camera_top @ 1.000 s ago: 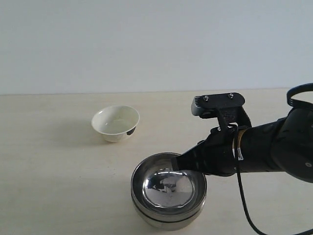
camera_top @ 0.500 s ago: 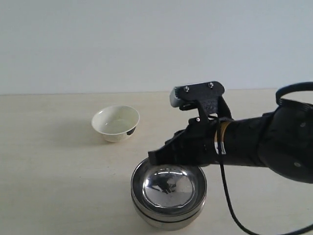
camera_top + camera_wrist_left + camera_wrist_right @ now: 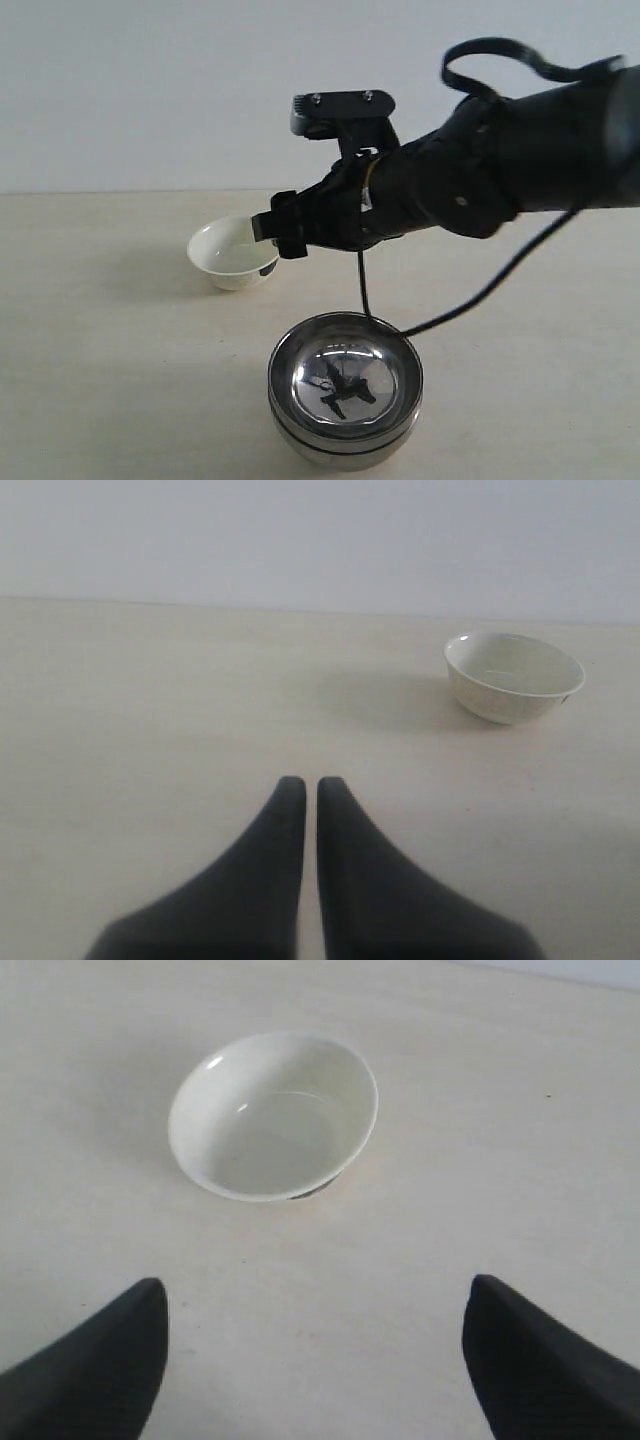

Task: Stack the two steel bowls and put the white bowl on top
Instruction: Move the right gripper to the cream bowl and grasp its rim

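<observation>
The right gripper [image 3: 315,1285] is seen with jaws spread wide and empty, raised over the surface [image 3: 110,340] just short of the white bowl [image 3: 272,1115], which is stood upright and apart from them. The left gripper [image 3: 302,788] is seen with jaws pressed together, nothing between. The two steel bowls [image 3: 345,385] are nested — one inside the other — nearer the exterior camera.

Right arm [image 3: 500,150] reaches in from the right past the middle, wrist pitched down, right gripper [image 3: 280,235] held up in the air with fingers [image 3: 110,1360] spread wide, while left gripper [image 3: 311,785] has fingers nearly together, thin slit between, holding nothing.
</observation>
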Controlling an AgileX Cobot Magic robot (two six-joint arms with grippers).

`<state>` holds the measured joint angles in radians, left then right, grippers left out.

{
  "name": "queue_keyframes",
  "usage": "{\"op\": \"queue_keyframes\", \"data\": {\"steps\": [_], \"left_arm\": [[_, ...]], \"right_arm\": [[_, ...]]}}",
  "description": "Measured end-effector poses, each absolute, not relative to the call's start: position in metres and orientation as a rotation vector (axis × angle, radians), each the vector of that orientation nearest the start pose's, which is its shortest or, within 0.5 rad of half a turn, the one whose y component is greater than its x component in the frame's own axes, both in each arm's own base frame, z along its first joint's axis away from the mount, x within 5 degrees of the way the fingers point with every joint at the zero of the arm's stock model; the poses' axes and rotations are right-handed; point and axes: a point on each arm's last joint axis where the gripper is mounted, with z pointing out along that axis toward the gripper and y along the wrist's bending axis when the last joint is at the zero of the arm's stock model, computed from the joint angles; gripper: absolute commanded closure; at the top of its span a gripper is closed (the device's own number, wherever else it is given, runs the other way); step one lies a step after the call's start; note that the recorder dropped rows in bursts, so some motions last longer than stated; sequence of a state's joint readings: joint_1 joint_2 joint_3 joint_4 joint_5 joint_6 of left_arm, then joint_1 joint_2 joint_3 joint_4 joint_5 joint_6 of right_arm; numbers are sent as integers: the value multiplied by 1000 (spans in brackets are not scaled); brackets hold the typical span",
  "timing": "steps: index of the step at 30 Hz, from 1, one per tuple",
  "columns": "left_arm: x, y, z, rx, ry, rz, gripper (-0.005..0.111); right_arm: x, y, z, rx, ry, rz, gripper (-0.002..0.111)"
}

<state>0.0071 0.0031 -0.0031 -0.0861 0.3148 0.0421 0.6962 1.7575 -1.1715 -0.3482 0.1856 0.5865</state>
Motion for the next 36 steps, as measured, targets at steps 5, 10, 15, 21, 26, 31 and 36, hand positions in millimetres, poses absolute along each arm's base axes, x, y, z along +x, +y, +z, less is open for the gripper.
{"op": "queue_keyframes", "data": {"steps": [5, 10, 15, 21, 26, 31, 36], "left_arm": [[54, -2, 186, -23, 1797, -47, 103], [54, -2, 186, -23, 1797, -47, 103], [54, -2, 186, -23, 1797, -47, 103], [54, -2, 186, -23, 1797, -47, 103], [54, -2, 186, -23, 1797, -47, 103], [54, -2, 186, -23, 1797, -47, 103], [54, -2, 186, -23, 1797, -47, 103]], "right_arm": [[339, 273, 218, -444, 2289, 389, 36], [371, 296, 206, -402, 2311, 368, 37], [392, 311, 187, -361, 2358, 331, 39], [401, 319, 160, -324, 2420, 324, 39], [401, 323, 144, -271, 2451, 384, 39], [402, 330, 139, -194, 2441, 492, 39], [404, 334, 127, -137, 2438, 543, 40]]}}
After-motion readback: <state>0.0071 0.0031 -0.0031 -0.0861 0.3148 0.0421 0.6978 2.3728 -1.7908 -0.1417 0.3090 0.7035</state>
